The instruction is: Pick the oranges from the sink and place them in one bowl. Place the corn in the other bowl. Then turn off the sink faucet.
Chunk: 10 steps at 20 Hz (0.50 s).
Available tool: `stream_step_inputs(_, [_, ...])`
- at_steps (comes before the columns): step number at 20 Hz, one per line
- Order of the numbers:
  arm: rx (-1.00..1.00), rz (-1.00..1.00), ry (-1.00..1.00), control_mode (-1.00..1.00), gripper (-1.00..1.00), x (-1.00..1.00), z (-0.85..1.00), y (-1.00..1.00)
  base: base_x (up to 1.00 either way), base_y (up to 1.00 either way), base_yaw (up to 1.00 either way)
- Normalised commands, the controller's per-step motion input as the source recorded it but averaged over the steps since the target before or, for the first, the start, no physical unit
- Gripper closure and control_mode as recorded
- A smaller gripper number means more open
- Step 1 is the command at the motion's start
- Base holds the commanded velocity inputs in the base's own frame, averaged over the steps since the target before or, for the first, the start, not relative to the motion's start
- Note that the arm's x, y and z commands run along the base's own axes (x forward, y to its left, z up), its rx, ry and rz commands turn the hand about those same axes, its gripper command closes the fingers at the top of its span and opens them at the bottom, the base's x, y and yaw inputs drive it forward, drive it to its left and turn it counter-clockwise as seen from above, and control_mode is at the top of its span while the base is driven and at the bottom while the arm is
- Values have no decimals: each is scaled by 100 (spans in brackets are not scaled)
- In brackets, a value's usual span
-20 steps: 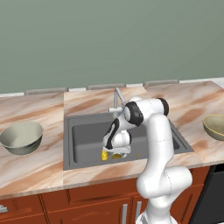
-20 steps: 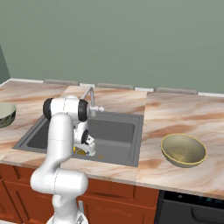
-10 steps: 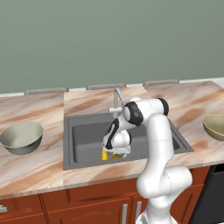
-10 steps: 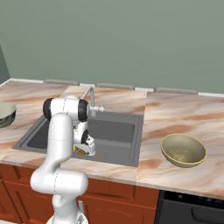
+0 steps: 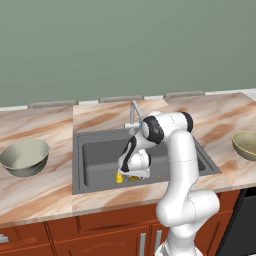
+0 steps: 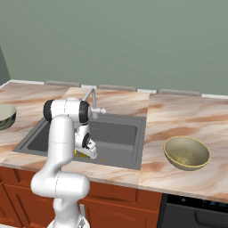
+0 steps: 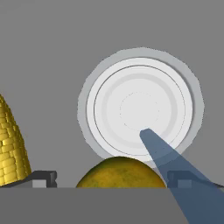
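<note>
My gripper is low in the sink, near its front wall, and stands open. In the hand view an orange lies between the two fingertips, which sit on either side of it without closing. The yellow knobbly corn lies just left of it and shows as a yellow spot beside the hand. The pale round drain is beyond the orange. The faucet rises behind the sink, and a bluish translucent band crosses the hand view.
The pale grey-green bowl stands on the counter left of the sink. The olive-khaki bowl stands on the counter to the right. My own arm arches over the sink's right half. Wooden cabinet fronts run below the counter edge.
</note>
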Motion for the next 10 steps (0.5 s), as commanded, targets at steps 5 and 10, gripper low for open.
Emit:
stream_step_inputs(5, [0, 0, 0, -100, -100, -11, -1, 0, 0, 0, 0])
stream_step_inputs(10, [0, 0, 0, -100, -100, -12, -1, 0, 0, 0, 0])
